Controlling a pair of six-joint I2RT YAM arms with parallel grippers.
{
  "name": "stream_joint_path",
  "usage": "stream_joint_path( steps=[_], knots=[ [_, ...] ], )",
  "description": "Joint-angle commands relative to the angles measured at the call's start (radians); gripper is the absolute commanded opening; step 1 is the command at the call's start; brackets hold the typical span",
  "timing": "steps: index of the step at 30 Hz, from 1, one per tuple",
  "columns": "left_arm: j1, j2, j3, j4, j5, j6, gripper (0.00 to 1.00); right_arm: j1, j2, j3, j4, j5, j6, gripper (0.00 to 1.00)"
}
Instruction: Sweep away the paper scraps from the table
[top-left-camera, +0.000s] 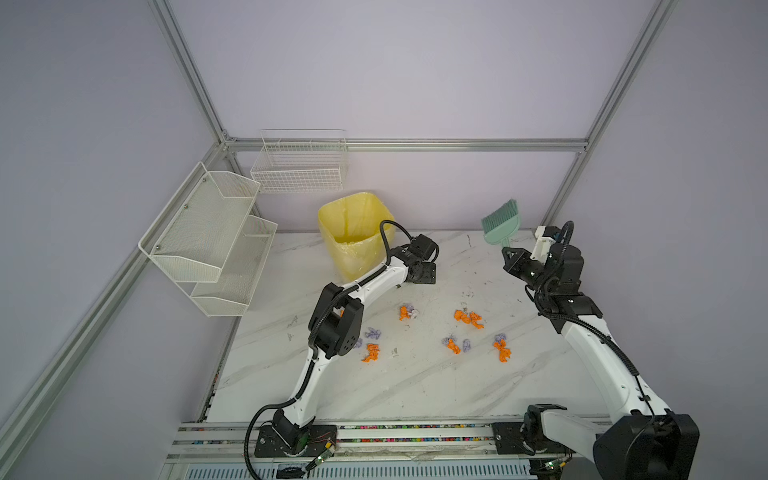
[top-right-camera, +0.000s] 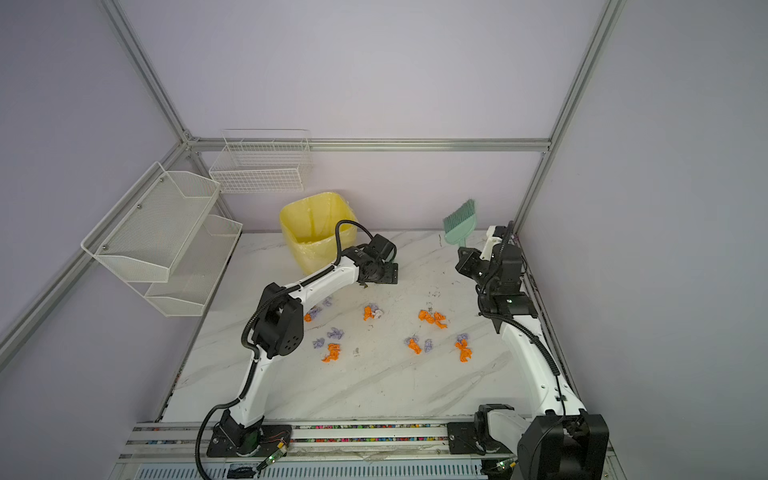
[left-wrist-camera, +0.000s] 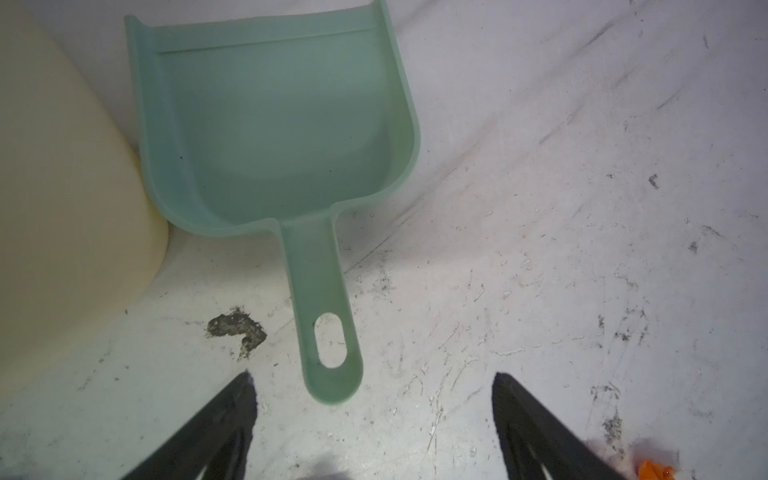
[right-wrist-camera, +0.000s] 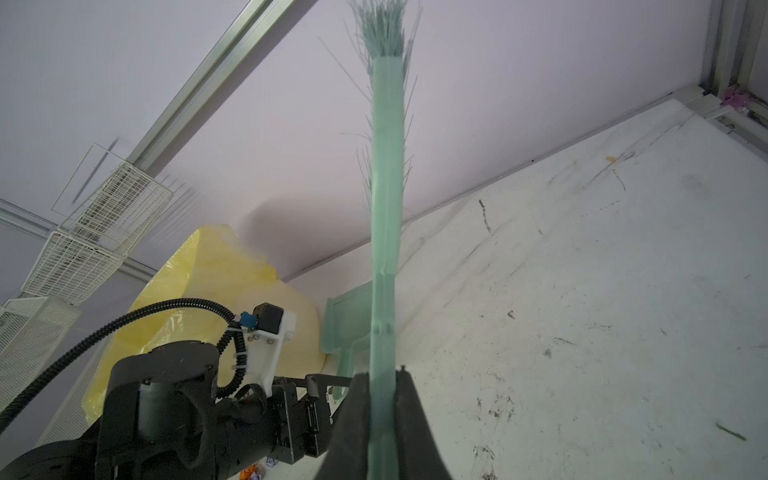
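Observation:
Several orange and lilac paper scraps (top-left-camera: 468, 318) (top-right-camera: 432, 318) lie scattered across the middle of the white marble table (top-left-camera: 415, 386). A green dustpan (left-wrist-camera: 270, 133) lies flat on the table beside the bin. Its handle end points at my left gripper (left-wrist-camera: 372, 376), which is open, with the handle tip just ahead of the fingertips and untouched. In both top views the left gripper (top-left-camera: 428, 274) (top-right-camera: 390, 274) hides the dustpan. My right gripper (right-wrist-camera: 384, 374) (top-left-camera: 508, 253) is shut on the handle of a green brush (right-wrist-camera: 388, 208) (top-left-camera: 500, 224), held bristles up at the back right.
A yellow lined bin (top-left-camera: 353, 232) (left-wrist-camera: 62, 208) stands at the back of the table, against the dustpan's side. A wire basket (top-left-camera: 299, 166) and a mesh shelf (top-left-camera: 208, 237) hang on the walls at back left. One orange scrap (left-wrist-camera: 654, 469) lies near the left gripper.

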Motion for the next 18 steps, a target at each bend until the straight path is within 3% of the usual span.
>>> stream_joint_path(
  steps=[1, 18],
  knots=[
    [0.005, 0.026, 0.109, -0.005, 0.002, 0.021, 0.81, -0.006, 0.002, 0.029, 0.024, -0.009, -0.013, 0.00],
    [0.009, 0.096, 0.124, -0.038, -0.141, 0.016, 0.71, -0.005, 0.014, 0.030, 0.030, -0.019, -0.019, 0.00]
  ],
)
